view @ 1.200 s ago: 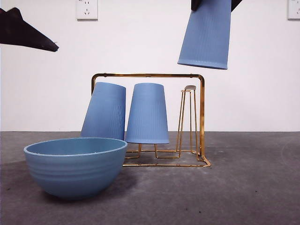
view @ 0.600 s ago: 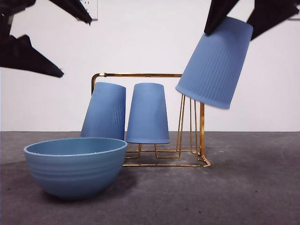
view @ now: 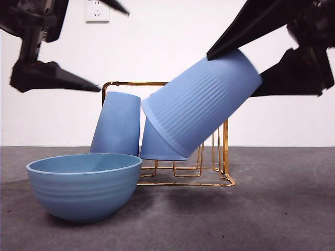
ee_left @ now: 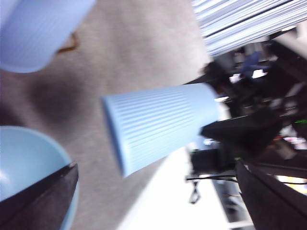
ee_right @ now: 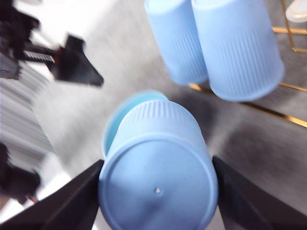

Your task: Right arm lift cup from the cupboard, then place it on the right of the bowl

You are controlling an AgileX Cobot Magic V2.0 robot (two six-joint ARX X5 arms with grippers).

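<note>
Three blue cups and one bowl on a grey table, seen from low in front. Far left, up high: left gripper (view: 78, 47), jaws spread wide, holding nothing, hanging above the bowl (view: 84, 185). Bowl wide, blue-teal, upright on the table at lower left. Just behind it: gold wire cupboard (view: 226, 151) with two upside-down cups on its pegs, left cup (view: 118, 125) leaning, middle cup (view: 157, 144) partly hidden. In front of the rack, in the air: the cup (view: 201, 99), tilted steeply, rim down-left, base up-right. Upper right: right gripper (ee_right: 158, 191) clamped on the cup's base end, one black jaw on each side, cup clear of the table
</note>
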